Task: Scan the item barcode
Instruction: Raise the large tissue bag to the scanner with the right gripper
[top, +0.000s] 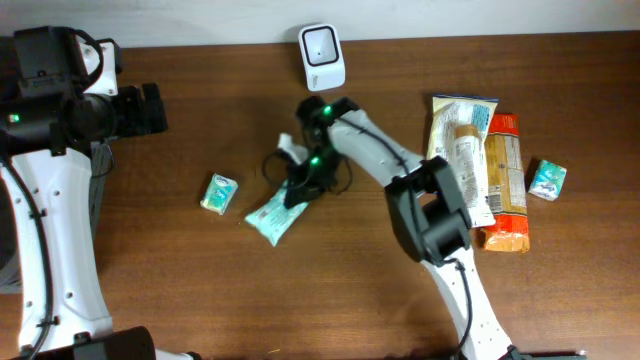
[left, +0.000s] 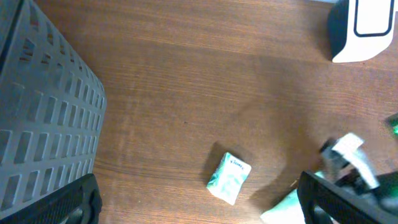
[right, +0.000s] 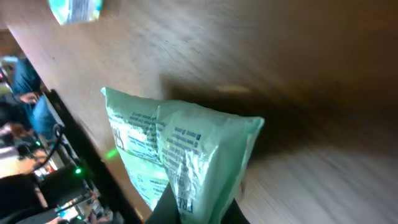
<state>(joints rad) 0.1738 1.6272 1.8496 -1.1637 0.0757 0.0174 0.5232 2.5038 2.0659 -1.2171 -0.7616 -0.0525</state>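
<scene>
while the left gripper (top: 150, 108) gapes wide, right gripper (top: 300, 188) pinched tight on the green pouch (top: 270, 216)

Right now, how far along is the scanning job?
Done: the right tool is shut on the green pouch. In hand: the pouch sits apart from the white scanner. Left: carry it there and show its barcode.

My left gripper (top: 152, 108) hovers far left, fingers (left: 59, 202) spread wide. My right arm (top: 380, 155) reaches to mid-desk, right gripper (top: 300, 185) pinched onto the green packet (top: 272, 215).
</scene>
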